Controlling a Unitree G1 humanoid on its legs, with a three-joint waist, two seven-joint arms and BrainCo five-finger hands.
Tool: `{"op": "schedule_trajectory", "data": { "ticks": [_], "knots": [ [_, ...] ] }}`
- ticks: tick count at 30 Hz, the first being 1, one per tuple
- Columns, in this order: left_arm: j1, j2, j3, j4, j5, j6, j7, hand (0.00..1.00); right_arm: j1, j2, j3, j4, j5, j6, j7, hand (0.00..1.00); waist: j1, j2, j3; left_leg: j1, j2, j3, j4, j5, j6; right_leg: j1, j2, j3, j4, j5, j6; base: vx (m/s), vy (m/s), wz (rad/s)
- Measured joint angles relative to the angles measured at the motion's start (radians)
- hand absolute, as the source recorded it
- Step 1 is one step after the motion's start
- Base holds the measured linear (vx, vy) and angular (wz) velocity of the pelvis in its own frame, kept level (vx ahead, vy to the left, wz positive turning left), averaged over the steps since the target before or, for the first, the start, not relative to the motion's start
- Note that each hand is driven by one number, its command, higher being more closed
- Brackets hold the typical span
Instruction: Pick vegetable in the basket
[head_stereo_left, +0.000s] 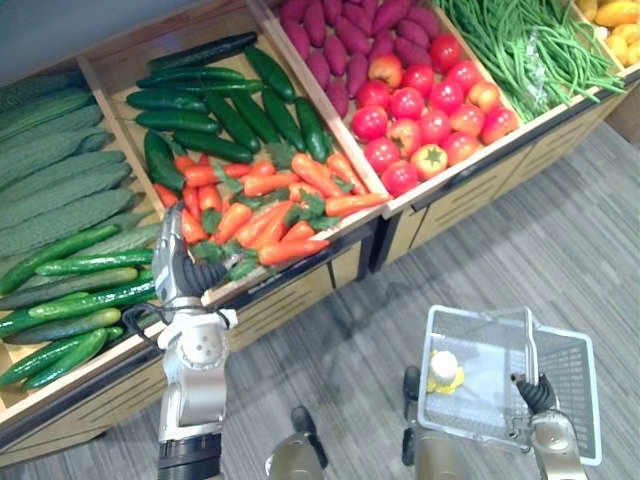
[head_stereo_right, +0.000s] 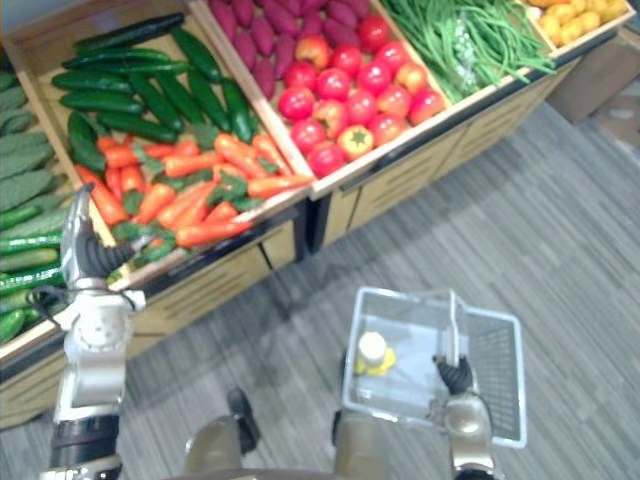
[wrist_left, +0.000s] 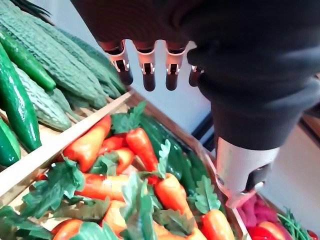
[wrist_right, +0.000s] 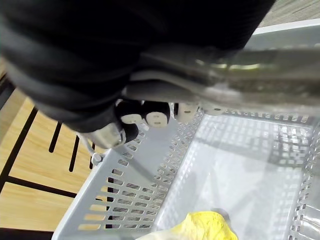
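The left robot hand (head_stereo_left: 185, 272) hovers with fingers straight and spread, holding nothing, at the front lip of the wooden bin (head_stereo_left: 300, 278). The carrots (head_stereo_left: 270, 205) lie heaped there with tangled leafy tops, so a grab may drag a neighbour over the lip. The right robot hand (head_stereo_left: 535, 392) is curled round the handle (head_stereo_left: 528, 345) of the grey basket (head_stereo_left: 572, 395). That basket is well apart from the bin, so a loosely pinched carrot could drop on the way across.

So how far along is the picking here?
Done: one yellow-and-white item lies in the grey plastic basket, whose handle the right hand grips. In hand: the open left hand hovers empty by the orange carrots. Left: grasping a vegetable and dropping it in.
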Motion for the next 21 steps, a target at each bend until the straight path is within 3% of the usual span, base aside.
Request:
{"op": "schedule_trajectory", "data": {
  "ticks": [13, 21],
  "knots": [
    [-0.077, 0.001, 0.072, 0.02, -0.005, 0.043, 0.032, 0.0, 0.0, 0.0, -0.001, -0.001, 0.0, 0.0, 0.0, 1.0, -0.004, -0.003, -0.002, -0.001, 0.003, 0.005, 0.001, -0.002, -0.002, -0.005, 0.004, 0.005, 0.0, 0.0, 0.0, 0.0, -0.006, 0.0],
    [-0.09, 0.003, 0.07, 0.021, 0.002, 0.043, 0.032, 0.0, 0.001, 0.0, -0.001, -0.001, 0.0, 0.0, 0.0, 1.0, -0.009, -0.005, -0.003, -0.001, 0.003, 0.005, 0.001, -0.002, -0.002, -0.005, 0.004, 0.006, 0.0, 0.0, 0.0, 0.0, 0.0, 0.0]
  ]
}}
